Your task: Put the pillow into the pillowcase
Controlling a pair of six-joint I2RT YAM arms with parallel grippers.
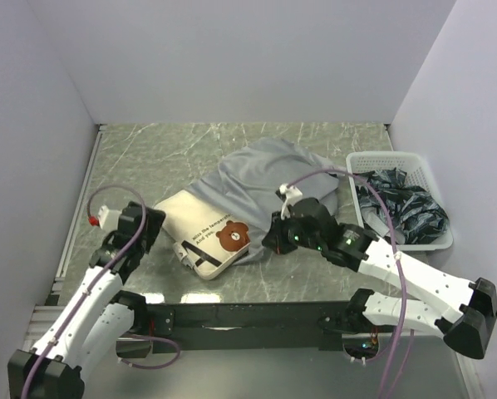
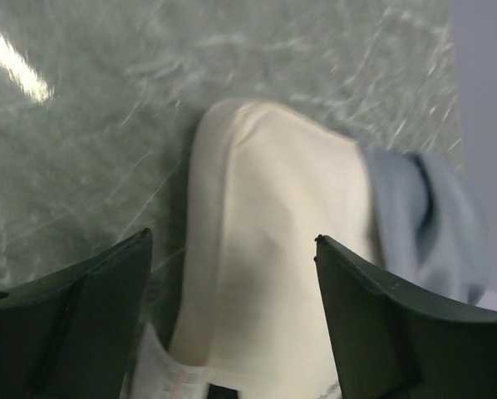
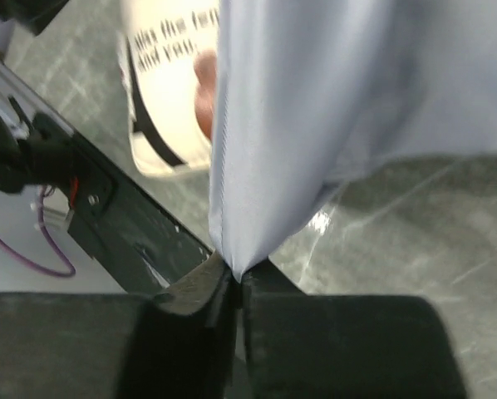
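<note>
The cream pillow (image 1: 200, 229) with a brown bear face lies mid-table, its far end inside the grey pillowcase (image 1: 269, 179). My right gripper (image 1: 273, 241) is shut on the pillowcase's near edge, pinching the grey fabric (image 3: 265, 150) between its jaws; the pillow's lettered end (image 3: 169, 75) shows to the left. My left gripper (image 1: 153, 223) is open at the pillow's left end. In the left wrist view the pillow (image 2: 273, 249) lies between the spread fingers (image 2: 74, 307), with the pillowcase (image 2: 423, 216) beyond it.
A white plastic basket (image 1: 427, 179) with dark patterned cloth stands at the right, close to the right arm. White walls enclose the marbled green table (image 1: 149, 158). A black rail (image 1: 232, 314) runs along the near edge.
</note>
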